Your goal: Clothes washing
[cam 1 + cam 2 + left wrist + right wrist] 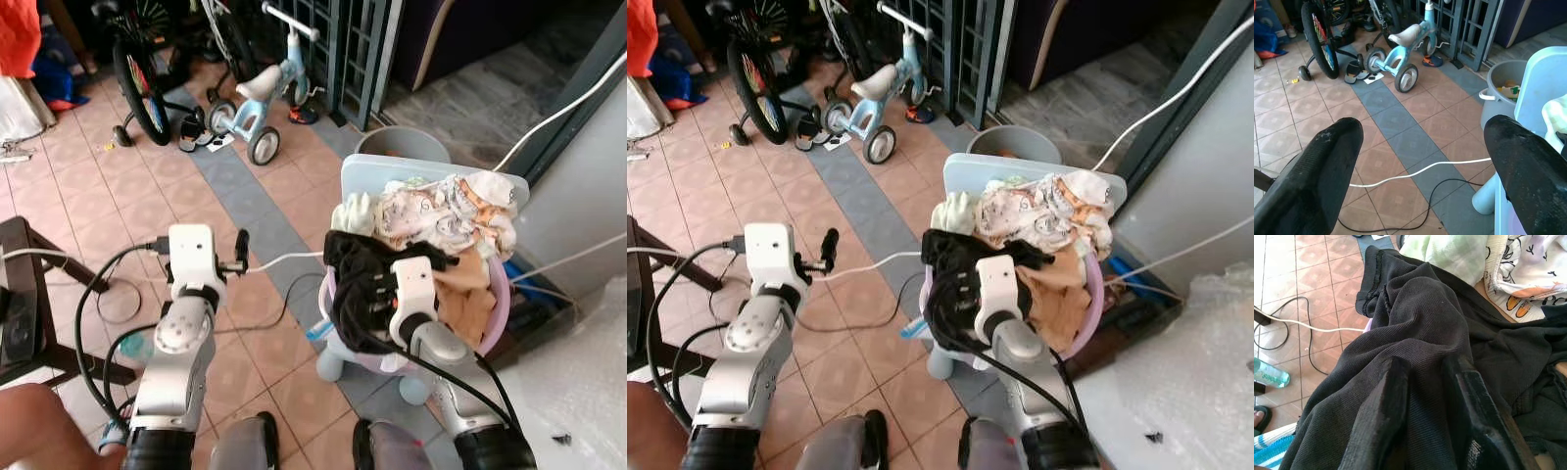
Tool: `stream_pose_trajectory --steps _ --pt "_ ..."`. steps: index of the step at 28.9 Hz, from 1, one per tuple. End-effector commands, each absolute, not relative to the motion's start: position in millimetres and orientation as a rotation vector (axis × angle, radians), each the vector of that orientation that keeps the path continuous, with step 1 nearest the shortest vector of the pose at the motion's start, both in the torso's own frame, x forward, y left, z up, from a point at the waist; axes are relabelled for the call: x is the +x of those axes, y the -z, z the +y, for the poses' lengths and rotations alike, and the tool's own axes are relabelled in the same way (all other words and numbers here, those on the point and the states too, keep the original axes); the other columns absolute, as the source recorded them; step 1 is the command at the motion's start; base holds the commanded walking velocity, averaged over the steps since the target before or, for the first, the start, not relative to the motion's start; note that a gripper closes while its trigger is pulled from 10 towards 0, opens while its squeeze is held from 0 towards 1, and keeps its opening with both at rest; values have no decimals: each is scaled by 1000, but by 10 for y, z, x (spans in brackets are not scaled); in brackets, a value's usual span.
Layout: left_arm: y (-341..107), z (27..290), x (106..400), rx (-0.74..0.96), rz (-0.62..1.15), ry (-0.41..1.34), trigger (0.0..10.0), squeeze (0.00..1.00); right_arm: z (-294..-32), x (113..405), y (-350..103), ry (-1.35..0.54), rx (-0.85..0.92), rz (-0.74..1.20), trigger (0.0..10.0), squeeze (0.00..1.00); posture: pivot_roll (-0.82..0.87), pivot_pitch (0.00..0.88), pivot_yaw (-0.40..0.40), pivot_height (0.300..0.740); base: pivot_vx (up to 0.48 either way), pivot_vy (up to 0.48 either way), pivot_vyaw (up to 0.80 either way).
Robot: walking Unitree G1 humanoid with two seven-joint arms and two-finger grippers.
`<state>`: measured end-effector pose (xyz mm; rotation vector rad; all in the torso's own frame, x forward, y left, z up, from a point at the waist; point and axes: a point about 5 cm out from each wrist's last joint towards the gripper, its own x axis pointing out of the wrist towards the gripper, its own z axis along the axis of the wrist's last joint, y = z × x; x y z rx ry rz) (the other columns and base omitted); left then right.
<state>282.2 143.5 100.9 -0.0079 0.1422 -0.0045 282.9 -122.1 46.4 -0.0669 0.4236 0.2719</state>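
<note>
A pink basin heaped with laundry rests on a light blue plastic chair. A black garment hangs over the basin's near left rim. White patterned clothes lie at the back and a tan cloth on the right. My right gripper is pushed into the black garment, its fingers still partly open. My left gripper hovers open over the tiled floor, left of the basin, with nothing between its fingers.
A white cable and a black cable run across the floor under the left gripper. A grey bucket stands behind the chair. A blue tricycle and a bicycle stand further back. A dark table is at left.
</note>
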Motion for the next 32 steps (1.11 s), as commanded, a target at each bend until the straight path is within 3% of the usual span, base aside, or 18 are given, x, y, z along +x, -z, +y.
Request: stream_pose_trajectory --steps 1,11,16,18,22,23,32 --pt "-971 1447 2803 2 158 4 10000 0 -1175 2871 -455 -277 -111 426 10000 1000 19 124 73 740 0 0 0" --pt "-971 1486 2795 -3 162 -15 10000 0 -1237 3094 -608 -194 -219 323 10000 1000 24 141 59 740 0 0 0" --pt "-954 1471 2796 -3 168 -11 10000 0 -1206 3048 -462 -253 -220 420 10000 1000 22 140 59 740 0 0 0" --pt "-950 1461 2794 -4 169 -7 10000 0 -1196 3020 -418 -265 -223 445 10000 0 22 139 59 740 0 0 0" --pt "-950 1454 2801 -5 167 1 10000 0 -1053 2961 -327 -341 -200 489 10000 0 22 134 59 740 0 0 0" --pt "-950 1457 2802 -4 167 0 10000 0 -1040 2949 -312 -339 -183 496 0 0 23 133 58 740 0 0 0" --pt "-940 1447 2814 1 166 -2 10000 0 -1034 2932 -248 -367 -151 543 0 0 16 115 56 740 0 0 0"
